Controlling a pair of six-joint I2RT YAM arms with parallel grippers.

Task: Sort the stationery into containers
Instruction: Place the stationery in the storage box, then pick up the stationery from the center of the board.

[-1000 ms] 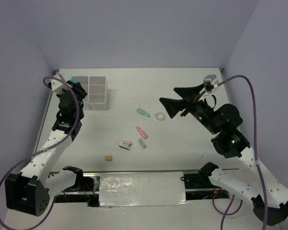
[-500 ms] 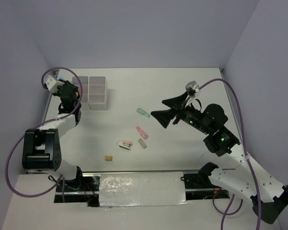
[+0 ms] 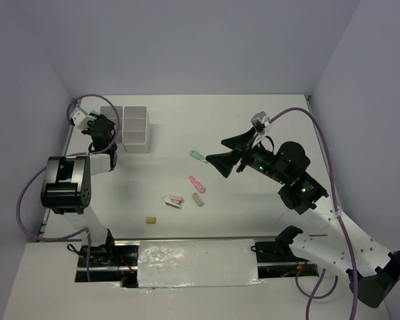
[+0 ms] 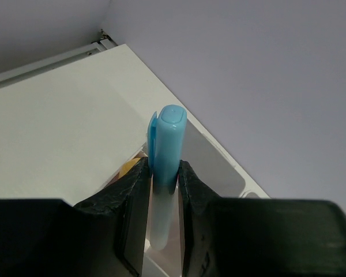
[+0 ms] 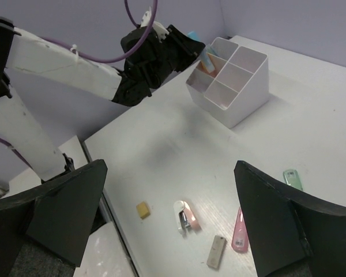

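My left gripper is shut on a blue highlighter, held upright over the left end of the white divided box. An orange-yellow item sits in a compartment below it. My right gripper is wide open and empty, hovering above the loose stationery: green highlighter, pink highlighter, small stapler, grey eraser, tan block. The tape ring is hidden.
The left arm stretches along the table's left side toward the box. A foil-covered strip runs along the near edge between the arm bases. Purple walls close in the table on three sides.
The left arm has moved its elbow forward, away from the left wall, its gripper still by the box holding the highlighter. The right gripper has moved left and now covers the tape ring.
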